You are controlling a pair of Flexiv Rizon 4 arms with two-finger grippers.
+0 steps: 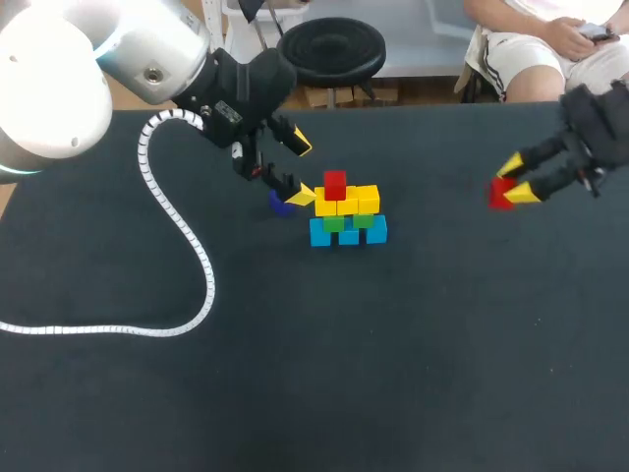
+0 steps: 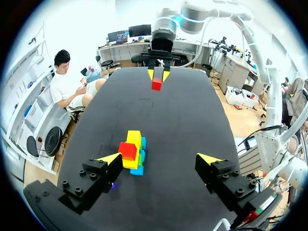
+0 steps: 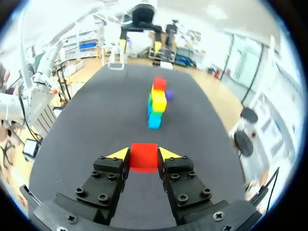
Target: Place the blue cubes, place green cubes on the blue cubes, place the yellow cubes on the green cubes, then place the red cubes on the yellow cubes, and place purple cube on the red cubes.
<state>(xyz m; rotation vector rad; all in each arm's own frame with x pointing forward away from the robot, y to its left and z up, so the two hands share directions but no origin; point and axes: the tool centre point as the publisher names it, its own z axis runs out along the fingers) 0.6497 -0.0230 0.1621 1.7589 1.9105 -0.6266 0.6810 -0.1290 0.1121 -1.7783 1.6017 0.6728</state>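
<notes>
A stack stands mid-table: blue cubes at the bottom, green cubes on them, yellow cubes above, and one red cube on top. The purple cube lies on the table just left of the stack. My left gripper hangs open beside the stack, above the purple cube, with nothing in it. At the right, above the table, my right gripper is shut on a second red cube. That red cube sits between its fingers, with the stack well ahead.
A white coiled cable runs from my left arm across the left part of the black table. In the left wrist view the stack is ahead of the open gripper.
</notes>
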